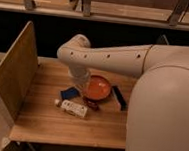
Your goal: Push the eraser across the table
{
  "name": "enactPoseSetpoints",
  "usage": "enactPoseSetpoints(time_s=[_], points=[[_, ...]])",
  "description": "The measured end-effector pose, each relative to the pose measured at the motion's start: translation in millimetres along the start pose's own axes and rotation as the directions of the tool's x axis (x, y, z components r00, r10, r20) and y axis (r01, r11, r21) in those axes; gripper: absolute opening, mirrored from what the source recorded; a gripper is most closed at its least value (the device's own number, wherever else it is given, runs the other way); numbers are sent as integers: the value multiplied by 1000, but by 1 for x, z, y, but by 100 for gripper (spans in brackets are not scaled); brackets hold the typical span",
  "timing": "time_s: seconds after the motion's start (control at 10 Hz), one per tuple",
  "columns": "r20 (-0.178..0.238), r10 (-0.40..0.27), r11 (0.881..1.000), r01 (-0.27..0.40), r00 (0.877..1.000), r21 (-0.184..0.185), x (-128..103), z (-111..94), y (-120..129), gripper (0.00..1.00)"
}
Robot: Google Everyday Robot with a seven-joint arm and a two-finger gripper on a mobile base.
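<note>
The eraser (119, 98) is a slim black bar lying on the wooden table (43, 121), just right of an orange bowl (98, 87). My white arm reaches in from the right, bends at the elbow and comes down at the bowl's left edge. The gripper (82, 87) is well above the table at the bowl's front left, between the bowl and a flat blue piece (69, 93). It is apart from the eraser, which lies on the bowl's other side. The arm hides part of the bowl's left rim.
A white labelled bottle (73, 108) lies on its side in front of the blue piece. An upright wooden side panel (16, 67) stands along the table's left edge. My large white body fills the right side of the view. A dark gap lies behind the table.
</note>
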Motion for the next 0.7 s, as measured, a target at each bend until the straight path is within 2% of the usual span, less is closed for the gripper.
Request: enactPoseSetpoints(time_s=[0.2,0.5,0.7], points=[[-10,28,999,-28,1000,23,-3,8,-25,0],[-9,21,1000,-21,1000,12,-3,7,-18,0],[9,-12,999,11,1000,35,-7,2,-9,0]])
